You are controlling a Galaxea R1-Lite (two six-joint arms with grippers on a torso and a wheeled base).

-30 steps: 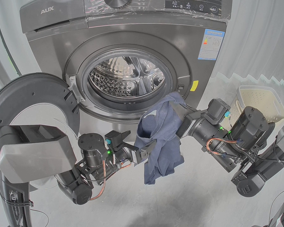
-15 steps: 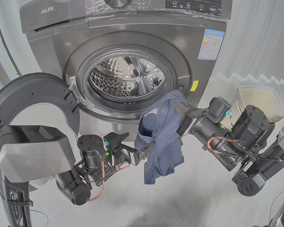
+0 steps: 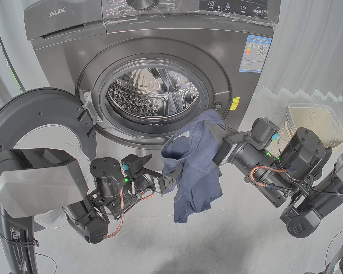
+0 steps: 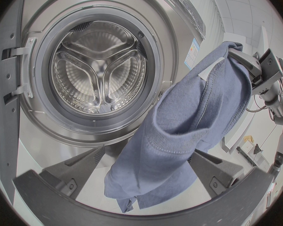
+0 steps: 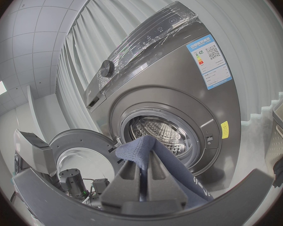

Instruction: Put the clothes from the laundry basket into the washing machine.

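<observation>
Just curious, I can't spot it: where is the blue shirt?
In the head view the blue shirt hangs from the right gripper, below the drum mouth of the washing machine, with the left gripper at its left side.

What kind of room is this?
Probably a laundry room, or a mock-up of one: a washing machine with its door open, a laundry basket beside it, and a blue garment.
</observation>
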